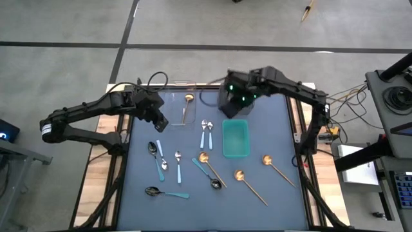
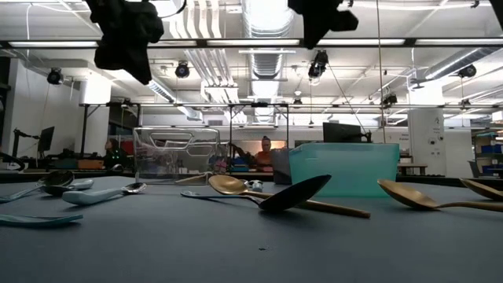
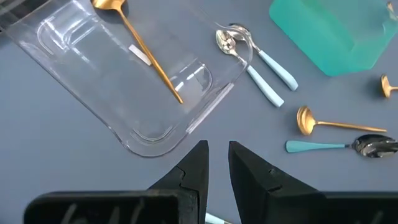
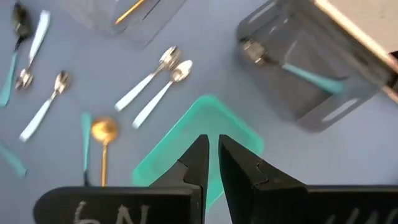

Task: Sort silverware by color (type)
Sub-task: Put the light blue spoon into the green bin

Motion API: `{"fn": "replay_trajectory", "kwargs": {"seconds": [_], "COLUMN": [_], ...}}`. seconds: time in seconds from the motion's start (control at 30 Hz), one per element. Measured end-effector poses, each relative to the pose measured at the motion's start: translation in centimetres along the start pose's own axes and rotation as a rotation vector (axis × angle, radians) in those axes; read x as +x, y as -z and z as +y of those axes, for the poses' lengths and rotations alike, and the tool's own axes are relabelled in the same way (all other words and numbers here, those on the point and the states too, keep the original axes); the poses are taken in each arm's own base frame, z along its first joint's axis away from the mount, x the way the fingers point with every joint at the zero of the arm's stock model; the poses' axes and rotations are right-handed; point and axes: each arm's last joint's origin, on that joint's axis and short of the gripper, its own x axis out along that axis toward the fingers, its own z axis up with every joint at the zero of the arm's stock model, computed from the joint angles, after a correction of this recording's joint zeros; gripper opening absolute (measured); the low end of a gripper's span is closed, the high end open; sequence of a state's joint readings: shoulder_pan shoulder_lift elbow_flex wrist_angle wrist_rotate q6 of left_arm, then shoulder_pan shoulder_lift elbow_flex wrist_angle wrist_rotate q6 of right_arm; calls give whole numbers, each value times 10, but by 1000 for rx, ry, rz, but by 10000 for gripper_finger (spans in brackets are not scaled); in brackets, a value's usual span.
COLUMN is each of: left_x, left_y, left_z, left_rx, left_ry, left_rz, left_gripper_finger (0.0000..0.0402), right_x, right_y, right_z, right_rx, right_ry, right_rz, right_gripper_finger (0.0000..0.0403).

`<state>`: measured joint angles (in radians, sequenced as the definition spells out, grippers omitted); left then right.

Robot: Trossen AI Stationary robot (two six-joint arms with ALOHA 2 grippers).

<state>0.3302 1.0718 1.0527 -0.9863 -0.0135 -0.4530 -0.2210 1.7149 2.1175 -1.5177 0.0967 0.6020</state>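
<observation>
Small spoons lie flat on the dark mat: two silver ones with light-blue handles [image 1: 206, 133], more silver ones [image 1: 178, 165], dark-bowled teal-handled ones [image 1: 165, 192] and gold ones [image 1: 250, 185]. One gold spoon [image 3: 140, 46] lies in the clear bin [image 1: 183, 103]. A teal-handled spoon [image 4: 292, 70] lies in the grey bin [image 4: 323, 74]. My left gripper [image 3: 217, 158] hovers slightly open and empty just near of the clear bin. My right gripper [image 4: 213, 152] hangs shut and empty above the far end of the teal bin [image 1: 235, 139], beside the grey bin.
The three bins stand along the mat's far half; the teal bin [image 2: 342, 169] holds nothing that I can see. Loose spoons spread over the near half. Cables trail past the table's right edge [image 1: 335, 129]. A person [image 2: 265, 153] shows in the room beyond.
</observation>
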Motion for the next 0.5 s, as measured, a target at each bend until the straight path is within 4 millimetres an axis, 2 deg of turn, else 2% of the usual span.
{"fn": "replay_trajectory", "kwargs": {"seconds": [0.23, 0.5], "left_x": [0, -2], "left_y": [3, 8], "left_z": [-5, -25], "left_rx": [25, 107], "left_ry": [26, 167], "left_rz": [10, 21], "left_gripper_finger": [45, 45], "right_x": [-6, -12], "right_y": [32, 61], "right_z": [40, 66], "right_rx": [-55, -142], "right_ry": [-51, -110], "right_rz": [27, 72], "right_gripper_finger": [28, 28]}}
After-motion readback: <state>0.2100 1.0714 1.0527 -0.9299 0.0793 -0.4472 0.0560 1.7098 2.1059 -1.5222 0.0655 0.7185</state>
